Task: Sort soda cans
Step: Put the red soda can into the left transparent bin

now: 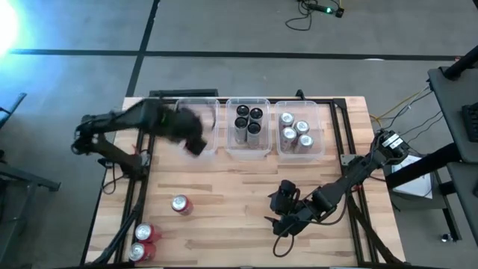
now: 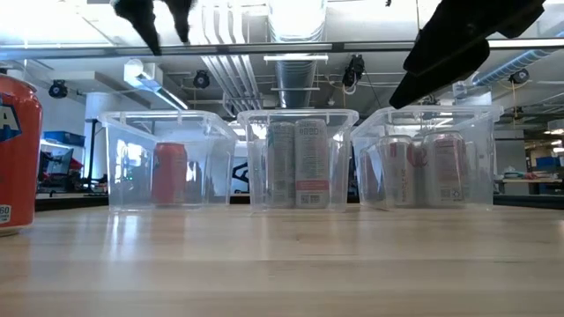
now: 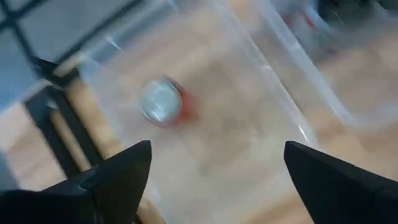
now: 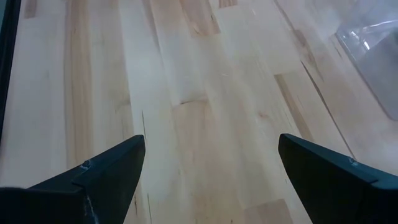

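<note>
Left gripper point(image 1: 196, 143) over left bin point(image 1: 210, 104), fingers apart, empty; 1 red can point(image 3: 163, 102) inside bin. Right gripper point(image 1: 278, 213) above table point(image 1: 231, 194), fingers apart, empty.

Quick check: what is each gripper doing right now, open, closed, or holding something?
Left gripper: open, empty, above the left bin with a red can standing in it.
Right gripper: open, empty, over bare table.

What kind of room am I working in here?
Probably a robotics lab or workshop, not a home. Past the wooden table are exposed ceiling pipes, a bare concrete floor with loose cables, and ceiling-mounted cameras.
</note>
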`<state>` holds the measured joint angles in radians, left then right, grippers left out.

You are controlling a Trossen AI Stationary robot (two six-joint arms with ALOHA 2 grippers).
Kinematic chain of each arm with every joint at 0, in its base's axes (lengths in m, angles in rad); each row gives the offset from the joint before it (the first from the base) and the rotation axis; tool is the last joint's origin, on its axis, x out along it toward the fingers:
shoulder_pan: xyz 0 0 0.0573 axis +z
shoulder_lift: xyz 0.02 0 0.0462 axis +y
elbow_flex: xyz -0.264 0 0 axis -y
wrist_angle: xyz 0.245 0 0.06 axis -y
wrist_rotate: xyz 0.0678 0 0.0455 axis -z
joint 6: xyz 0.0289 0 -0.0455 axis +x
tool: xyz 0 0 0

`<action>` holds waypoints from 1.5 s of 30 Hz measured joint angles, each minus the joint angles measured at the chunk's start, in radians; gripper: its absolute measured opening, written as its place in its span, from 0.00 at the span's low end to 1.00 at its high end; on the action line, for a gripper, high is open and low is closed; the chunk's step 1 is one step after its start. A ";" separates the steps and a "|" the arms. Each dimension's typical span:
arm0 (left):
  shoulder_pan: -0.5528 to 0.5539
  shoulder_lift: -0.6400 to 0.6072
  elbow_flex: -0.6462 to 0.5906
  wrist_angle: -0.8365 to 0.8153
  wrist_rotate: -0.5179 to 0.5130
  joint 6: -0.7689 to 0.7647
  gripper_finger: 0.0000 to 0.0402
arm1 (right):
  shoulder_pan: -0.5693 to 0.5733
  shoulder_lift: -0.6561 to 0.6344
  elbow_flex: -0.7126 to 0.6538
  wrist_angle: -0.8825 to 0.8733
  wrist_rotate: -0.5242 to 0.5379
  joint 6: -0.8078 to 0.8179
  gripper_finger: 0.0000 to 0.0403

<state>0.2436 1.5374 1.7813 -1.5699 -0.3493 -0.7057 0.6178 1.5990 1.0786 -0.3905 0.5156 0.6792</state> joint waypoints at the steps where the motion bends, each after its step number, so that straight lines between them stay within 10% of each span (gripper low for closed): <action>1: -0.053 -0.026 -0.027 0.001 0.011 -0.037 0.88 | 0.000 0.000 0.000 0.000 0.000 -0.001 0.90; 15: -0.846 -0.180 -0.329 0.038 -0.005 -0.647 0.95 | -0.003 0.000 0.000 -0.001 0.008 -0.065 0.90; 45: -1.070 -0.102 -0.678 0.424 -0.012 -0.655 0.95 | -0.003 0.000 0.000 -0.029 0.000 0.017 0.90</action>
<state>-0.8268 1.4353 1.1032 -1.1458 -0.3615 -1.3611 0.6151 1.5990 1.0786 -0.4194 0.5156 0.6964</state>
